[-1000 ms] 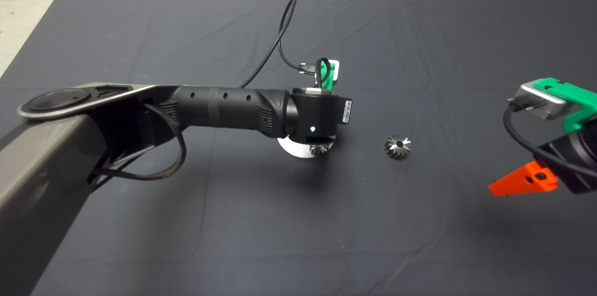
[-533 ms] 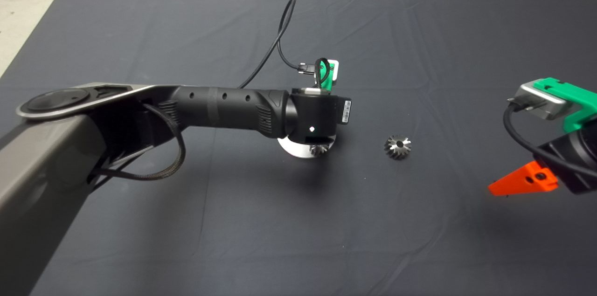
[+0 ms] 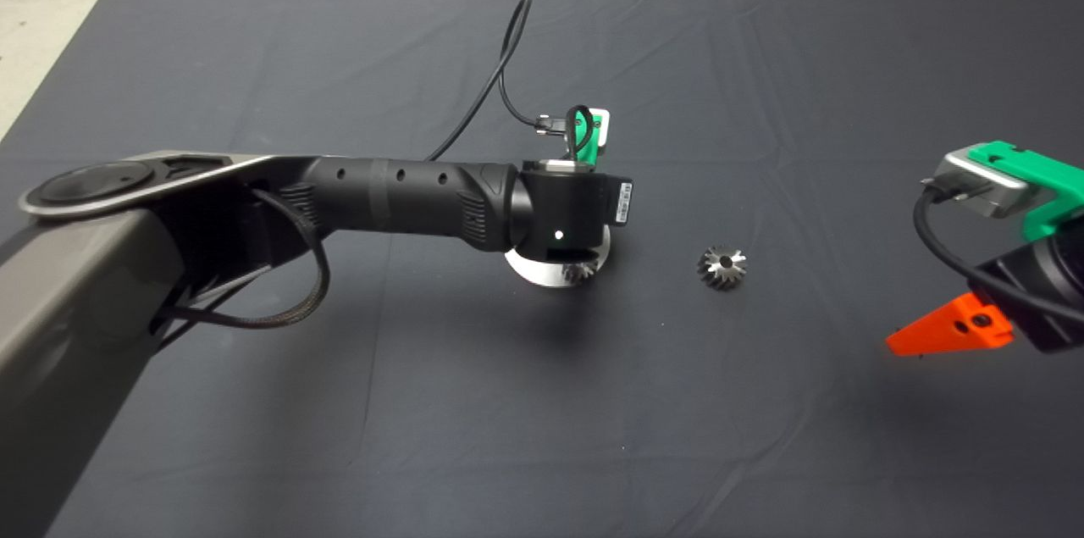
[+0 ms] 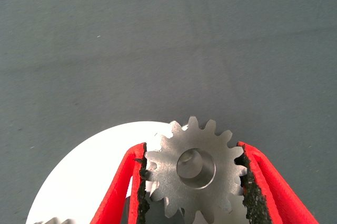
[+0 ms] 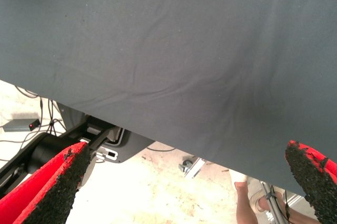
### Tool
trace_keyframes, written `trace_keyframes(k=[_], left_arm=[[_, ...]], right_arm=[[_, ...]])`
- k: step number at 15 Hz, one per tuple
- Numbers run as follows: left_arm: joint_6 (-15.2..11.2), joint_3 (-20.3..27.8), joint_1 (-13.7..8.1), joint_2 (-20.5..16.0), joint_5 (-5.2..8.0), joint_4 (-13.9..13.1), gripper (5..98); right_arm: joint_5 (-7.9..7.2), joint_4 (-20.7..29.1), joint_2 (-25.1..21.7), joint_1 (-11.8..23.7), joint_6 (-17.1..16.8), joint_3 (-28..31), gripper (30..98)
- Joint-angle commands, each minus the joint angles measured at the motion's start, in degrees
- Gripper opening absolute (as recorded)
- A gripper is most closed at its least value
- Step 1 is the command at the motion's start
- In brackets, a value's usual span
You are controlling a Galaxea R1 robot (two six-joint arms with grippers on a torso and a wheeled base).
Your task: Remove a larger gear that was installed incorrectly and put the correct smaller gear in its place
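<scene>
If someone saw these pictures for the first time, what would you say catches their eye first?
Most striking is the left gripper at mid-mat, its red fingers closed on the smaller gear over a round white base plate. To the right of it, the larger gear lies alone on the dark mat. The right gripper waits open at the mat's right edge.

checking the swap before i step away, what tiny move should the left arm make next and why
Probably press the smaller gear straight down, then let go. In the left wrist view the left gripper has its pads against the gear's teeth, with a post showing in its centre hole, above the round silvery base. The larger gear already lies apart on the mat. The right gripper waits open at the table's edge.
</scene>
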Motion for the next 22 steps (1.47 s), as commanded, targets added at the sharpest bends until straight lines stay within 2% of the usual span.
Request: trace_keyframes(k=[1, 22], left_arm=[[-0.33, 0.86, -0.26, -0.54, 1.19, 0.43, 34.9], [-0.70, -2.31, -0.52, 1.75, 0.48, 0.52, 34.7]], right_arm=[[0.15, 1.84, -0.16, 1.03, 0.43, 0.23, 97.7], [0.15, 1.84, 0.02, 0.99, 0.43, 0.19, 97.7]])
